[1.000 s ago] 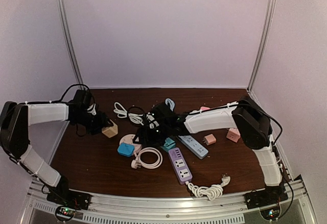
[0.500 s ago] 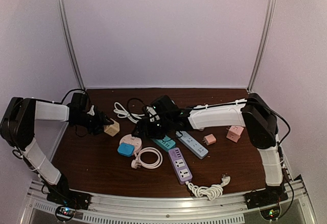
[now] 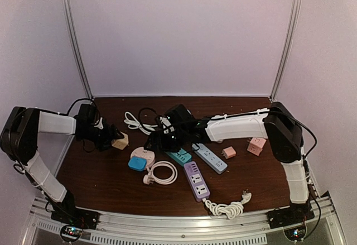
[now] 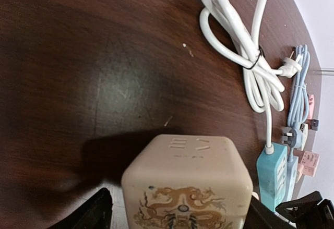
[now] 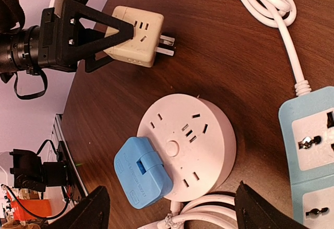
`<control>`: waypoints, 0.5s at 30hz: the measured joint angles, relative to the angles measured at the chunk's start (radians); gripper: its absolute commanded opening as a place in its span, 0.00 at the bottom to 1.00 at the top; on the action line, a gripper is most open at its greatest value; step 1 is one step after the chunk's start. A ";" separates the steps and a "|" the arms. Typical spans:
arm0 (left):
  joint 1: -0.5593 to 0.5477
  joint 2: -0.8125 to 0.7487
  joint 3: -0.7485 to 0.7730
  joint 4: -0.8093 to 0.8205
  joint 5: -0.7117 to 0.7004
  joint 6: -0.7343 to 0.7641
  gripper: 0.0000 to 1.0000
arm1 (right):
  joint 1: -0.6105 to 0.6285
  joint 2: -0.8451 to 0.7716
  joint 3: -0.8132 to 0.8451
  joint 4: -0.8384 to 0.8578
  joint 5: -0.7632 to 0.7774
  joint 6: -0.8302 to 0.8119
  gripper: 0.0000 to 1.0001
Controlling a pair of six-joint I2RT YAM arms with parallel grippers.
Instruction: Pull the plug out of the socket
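Plug [image 5: 134,36] (beige cube, prongs bare) is between the left pincer's open fingers on the tabletop [image 5: 235,46], apart from the round white socket [image 5: 188,140]. Blue adapter [image 5: 142,172] sits at that socket's edge. Right pincer [image 5: 172,208] hangs above the socket, fingers spread wide, gripping nothing.

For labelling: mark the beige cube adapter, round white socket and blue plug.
beige cube adapter [image 5: 138,34], right wrist view, slotted face.
round white socket [image 5: 186,143], right wrist view, top face.
blue plug [image 5: 141,172], right wrist view, top casing.
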 measured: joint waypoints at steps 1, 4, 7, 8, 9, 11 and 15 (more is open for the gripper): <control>0.000 -0.004 0.000 -0.006 -0.010 0.005 0.85 | 0.000 0.000 0.000 0.000 0.000 0.000 0.84; 0.000 -0.021 -0.002 -0.030 -0.043 0.023 0.87 | 0.000 0.000 0.000 -0.001 0.000 -0.001 0.84; 0.000 -0.045 -0.005 -0.060 -0.079 0.039 0.88 | 0.000 0.000 0.000 -0.001 0.000 -0.004 0.84; 0.000 -0.053 -0.005 -0.072 -0.092 0.045 0.87 | 0.000 0.000 0.000 -0.001 0.000 -0.005 0.84; 0.000 -0.064 -0.005 -0.087 -0.106 0.050 0.87 | 0.000 0.000 0.000 -0.001 0.000 -0.005 0.84; 0.000 -0.082 -0.005 -0.104 -0.125 0.058 0.86 | 0.000 0.000 -0.001 -0.002 0.000 -0.005 0.84; 0.000 -0.121 -0.005 -0.135 -0.154 0.072 0.82 | 0.000 0.000 -0.005 -0.002 0.000 -0.005 0.84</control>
